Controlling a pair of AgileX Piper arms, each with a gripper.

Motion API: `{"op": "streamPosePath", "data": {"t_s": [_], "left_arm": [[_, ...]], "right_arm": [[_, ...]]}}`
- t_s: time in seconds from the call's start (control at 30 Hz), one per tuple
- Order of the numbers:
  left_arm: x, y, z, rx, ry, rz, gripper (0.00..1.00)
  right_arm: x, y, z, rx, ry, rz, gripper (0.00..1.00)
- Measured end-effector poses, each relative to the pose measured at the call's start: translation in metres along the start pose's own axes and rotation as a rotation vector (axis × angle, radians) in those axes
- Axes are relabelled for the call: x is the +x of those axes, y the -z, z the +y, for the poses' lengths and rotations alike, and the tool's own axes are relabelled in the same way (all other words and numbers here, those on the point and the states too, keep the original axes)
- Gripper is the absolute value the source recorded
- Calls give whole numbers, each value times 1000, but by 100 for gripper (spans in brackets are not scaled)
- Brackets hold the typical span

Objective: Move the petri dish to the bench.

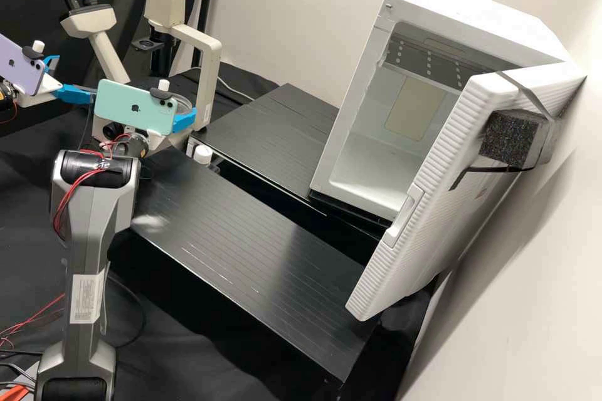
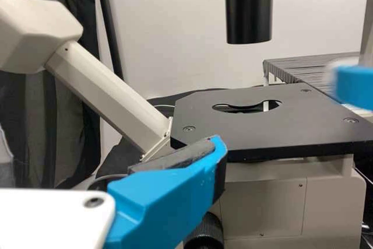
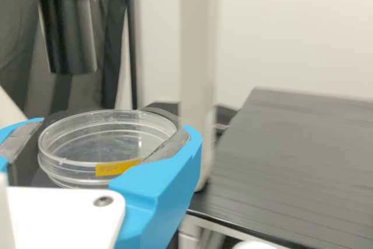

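In the high view my right gripper (image 1: pixel 182 111) is beside the microscope's pale arm, its blue finger against the clear petri dish (image 1: pixel 180 100). The right wrist view shows the round dish (image 3: pixel 108 144), with a yellow label, between both fingers of the right gripper (image 3: pixel 115 135), pads touching its sides. My left gripper (image 1: pixel 76 78) stands open at the far left of the high view with nothing held. In the left wrist view, one finger of the left gripper (image 2: pixel 116 147) is before the microscope stage (image 2: pixel 256 126). The black ribbed bench (image 1: pixel 251 244) lies right of the arms.
An inverted microscope (image 1: pixel 205 75) stands behind the right gripper. A second black platform (image 1: pixel 276 138) lies behind the front bench, with a gap between them. At the right is a white incubator (image 1: pixel 370 156), its door (image 1: pixel 433 200) open. A white-capped item (image 1: pixel 202 154) stands by the gap.
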Motion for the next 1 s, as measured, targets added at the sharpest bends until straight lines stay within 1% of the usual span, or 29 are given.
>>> {"op": "streamPosePath", "data": {"t_s": [0.07,0.1,0.17,0.23,0.27,0.4,0.53,0.63,0.8,0.83,0.9,1.0], "left_arm": [[0,0,0,0,0,0,100],[0,0,0,0,0,0,100],[0,0,0,0,0,0,100],[0,0,0,0,0,0,100],[0,0,0,0,0,0,100],[0,0,0,0,0,0,100],[0,0,0,0,0,0,100],[0,0,0,0,0,0,100],[0,0,0,0,0,0,100],[0,0,0,0,0,0,100],[0,0,0,0,0,0,100],[0,0,0,0,0,0,100]], "right_arm": [[-23,-5,9,-38,-54,-4,0],[-33,-8,13,-52,-76,-13,0],[-49,-13,21,-70,-119,-28,0],[-70,-25,27,-94,-147,-69,0],[-77,-28,31,-95,-165,-85,0],[-105,-46,39,-113,-167,-145,0],[-131,-71,48,-143,-161,-223,0],[-151,-89,57,-142,-169,-283,0],[-182,-110,69,-116,-200,-355,0],[-191,-115,72,-104,-211,-372,0],[-200,-121,75,-96,-219,-389,0],[-207,-127,76,-71,-230,-400,0]]}}
